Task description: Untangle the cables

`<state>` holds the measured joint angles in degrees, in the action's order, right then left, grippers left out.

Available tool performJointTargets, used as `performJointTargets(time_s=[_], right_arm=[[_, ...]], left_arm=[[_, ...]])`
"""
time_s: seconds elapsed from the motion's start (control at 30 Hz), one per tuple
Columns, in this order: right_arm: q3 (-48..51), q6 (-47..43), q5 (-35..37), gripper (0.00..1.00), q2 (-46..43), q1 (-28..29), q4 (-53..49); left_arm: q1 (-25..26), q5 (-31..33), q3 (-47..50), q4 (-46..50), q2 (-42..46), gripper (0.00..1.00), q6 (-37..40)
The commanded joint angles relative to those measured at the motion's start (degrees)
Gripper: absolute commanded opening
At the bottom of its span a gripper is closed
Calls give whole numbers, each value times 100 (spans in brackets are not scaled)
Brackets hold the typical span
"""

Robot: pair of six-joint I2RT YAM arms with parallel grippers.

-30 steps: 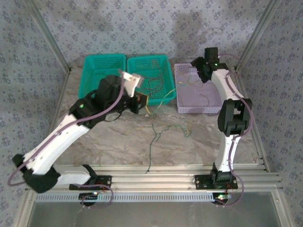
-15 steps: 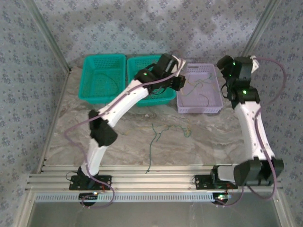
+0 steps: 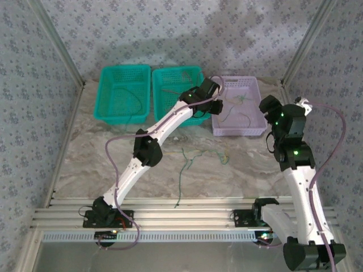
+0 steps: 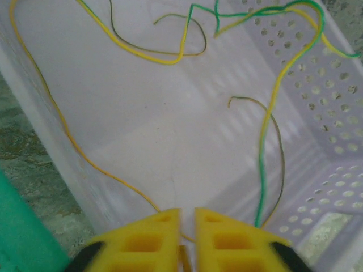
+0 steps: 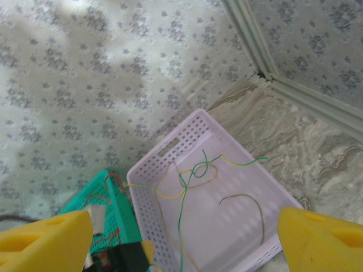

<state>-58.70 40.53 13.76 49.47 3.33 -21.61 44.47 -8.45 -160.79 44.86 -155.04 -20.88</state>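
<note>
Where the cables (image 5: 195,173) gather in the lilac basket (image 5: 144,221), they appear as thin yellow, green and brown strands, looped and crossing one another towards its far wall. A separate green cable (image 3: 182,170) sprawls on the marble surface (image 3: 85,153) in front of the baskets. The left arm stretches diagonally, and the left gripper (image 4: 188,212) hangs over the lilac basket's left edge, about midway along, with its fingers almost together. An orange-yellow strand (image 4: 62,130) runs into the narrow gap, but whether it is pinched cannot be told. The right arm stands raised and bent at the basket's right side, the right gripper (image 5: 184,218) spread wide and empty.
</note>
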Motion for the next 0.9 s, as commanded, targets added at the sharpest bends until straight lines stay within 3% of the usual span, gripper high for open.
performJointTargets(time_s=[0.0, 0.1, 0.17, 0.43, 0.47, 0.63, 0.87], right_arm=[[134, -270, -145, 86, -25, 211, -52], [272, -310, -155, 86, -7, 361, -38], [344, -309, -166, 86, -18, 423, -24], [494, -404, -140, 87, -131, 484, -94], [520, -398, -169, 86, -111, 490, -95], [678, -277, -538, 86, 75, 453, -225], [1146, -270, -1369, 86, 570, 568, 55]], left_arm=[[60, -239, -49, -337, -177, 33, -232], [121, -279, -58, -467, -211, 60, -204], [144, -285, -124, -493, -192, 71, -180], [135, -463, -383, -719, 558, 93, -176], [120, -507, -385, -831, 744, 99, -179], [15, -474, -383, -871, 1614, 100, -249], [-129, 366, -357, 266, 2616, 100, -65]])
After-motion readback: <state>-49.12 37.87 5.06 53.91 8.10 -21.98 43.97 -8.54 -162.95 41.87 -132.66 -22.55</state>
